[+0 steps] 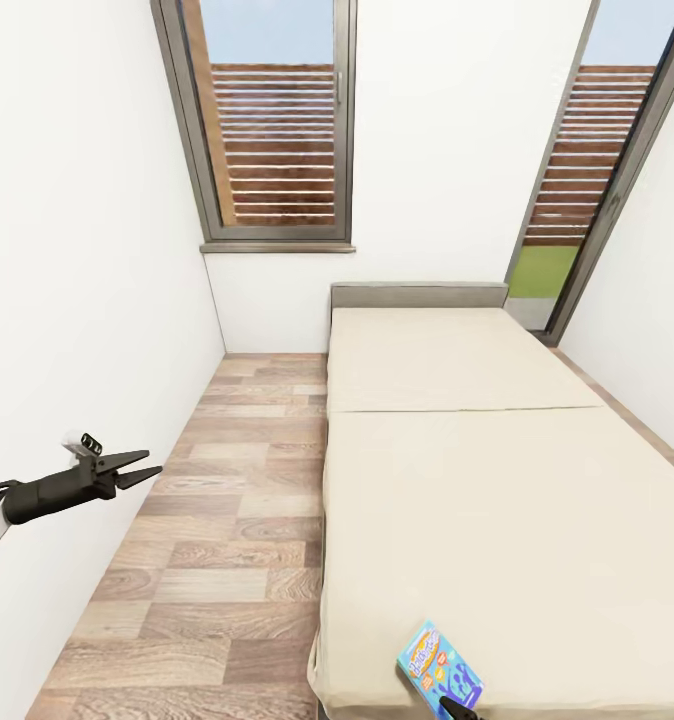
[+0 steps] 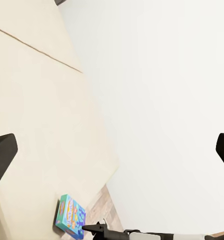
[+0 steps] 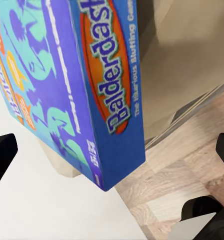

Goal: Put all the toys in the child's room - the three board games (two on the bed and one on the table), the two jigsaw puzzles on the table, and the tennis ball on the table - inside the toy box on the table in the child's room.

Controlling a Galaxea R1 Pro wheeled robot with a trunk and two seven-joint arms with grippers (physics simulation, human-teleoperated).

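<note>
A blue board game [image 1: 439, 668] with purple and teal cartoon print lies flat on the cream bed [image 1: 497, 480], at its near end by the left edge. In the right wrist view its side reads "Balderdash" [image 3: 99, 75]. My right gripper [image 3: 112, 155] is open, close over the box's corner, with its fingers wide apart; my right gripper's fingertip [image 1: 461, 712] pokes in just below the box in the head view. My left gripper [image 1: 152, 463] hangs open over the floor by the left wall, holding nothing. The left wrist view looks across the bed to the same box [image 2: 71, 216].
The bed [image 2: 37, 110] has a low grey headboard [image 1: 418, 294] against the far wall. A strip of wood-plank floor [image 1: 227, 520] runs between it and the white left wall [image 1: 77, 300]. Tall dark-framed windows [image 1: 275, 130] stand at the back and back right.
</note>
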